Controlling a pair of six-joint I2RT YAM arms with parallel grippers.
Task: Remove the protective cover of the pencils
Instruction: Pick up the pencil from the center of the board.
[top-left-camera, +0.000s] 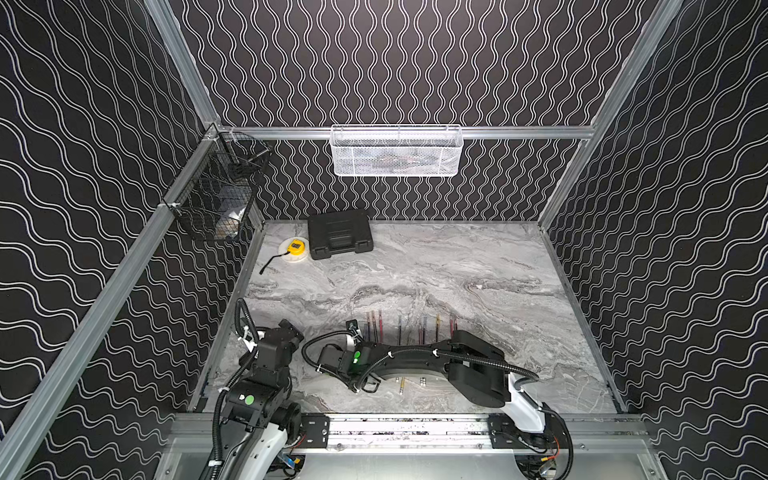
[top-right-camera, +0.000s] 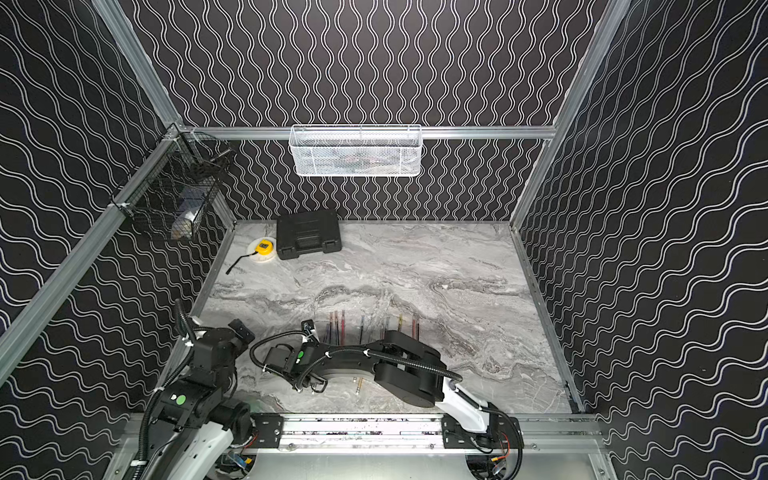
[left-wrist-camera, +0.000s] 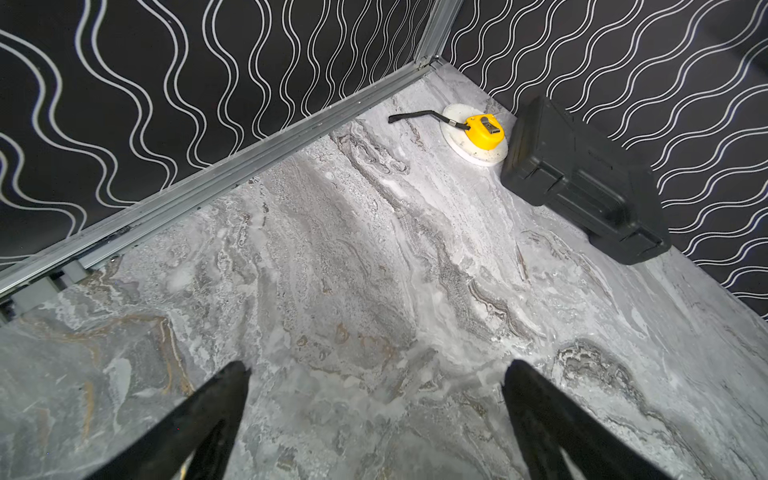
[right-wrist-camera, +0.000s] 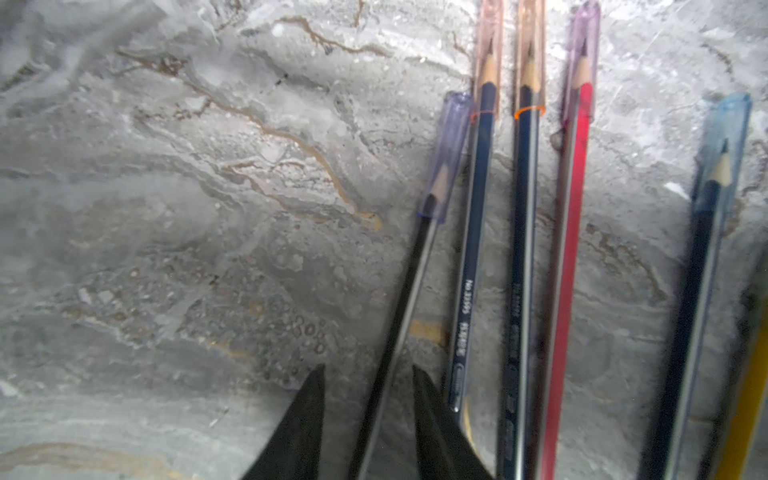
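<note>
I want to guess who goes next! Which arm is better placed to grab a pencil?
The right arm: its fingers sit either side of the black pencil, cover on. The left arm's fingers hang wide open over bare table, away from the pencils.

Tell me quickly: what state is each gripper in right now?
Left gripper: open, holding nothing.
Right gripper: open, jaws astride the black pencil, gaps visible on both sides.
</note>
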